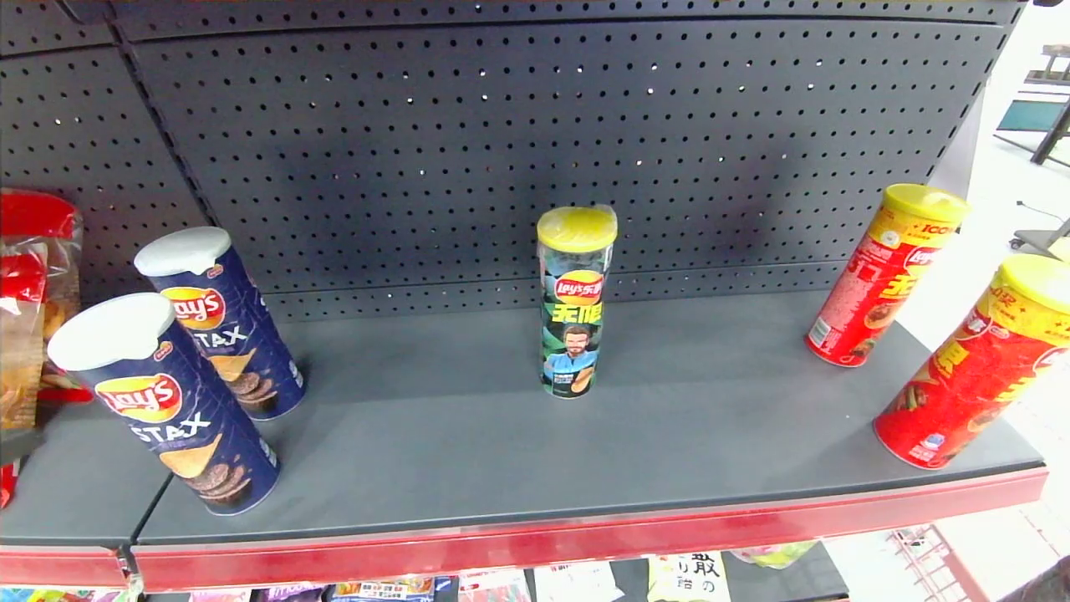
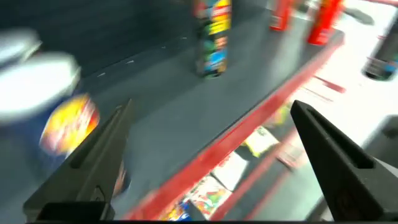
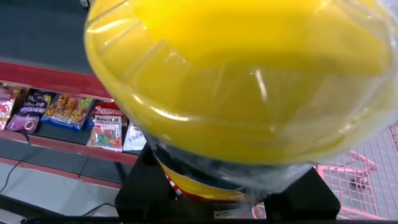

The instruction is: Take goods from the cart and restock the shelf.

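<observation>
Right pincer (image 3: 221, 193) apparently grips a yellow-lidded plastic-wrapped can (image 3: 249, 74); left pincer (image 2: 211, 112) gapes empty. Hazard: a swung can topples the green cardboard tube (image 1: 573, 318) at 12 o'clock.

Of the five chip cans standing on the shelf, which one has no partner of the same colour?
The green can with the yellow lid, in the middle. The blue cans and the red cans come in pairs.
</observation>
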